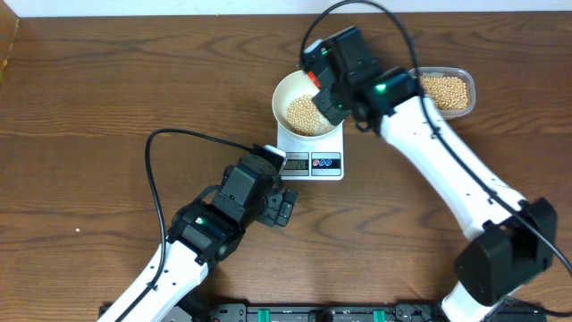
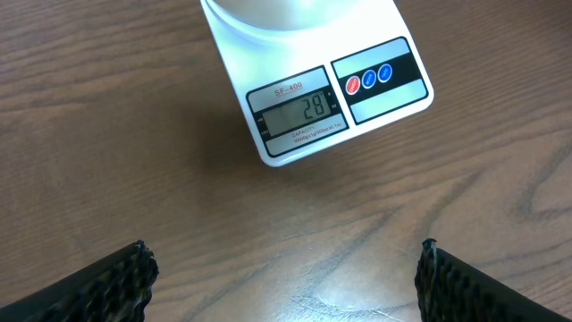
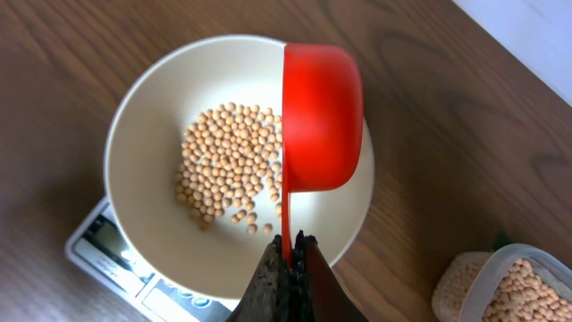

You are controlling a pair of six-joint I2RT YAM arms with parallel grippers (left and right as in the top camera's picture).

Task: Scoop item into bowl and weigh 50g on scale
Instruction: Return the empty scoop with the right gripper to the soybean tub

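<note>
On the brown wooden table (image 1: 71,107), the left gripper (image 2: 284,273) hangs wide and empty just before the small white rectangular digital scale (image 2: 295,112), whose display reads 28. The round white bowl (image 3: 143,134) sits on that scale, and the clear plastic tub (image 1: 468,82) nearby stands well stocked. The right gripper (image 3: 289,243) is clamped tight on the handle of a red plastic scoop (image 3: 322,116) tipped over the bowl. This looks like mid-pour, short of target: next, return to the tub, refill, then add sparingly to avoid overshooting. In the bowl lies a shallow heap of small round pale tan beans (image 3: 228,161)
</note>
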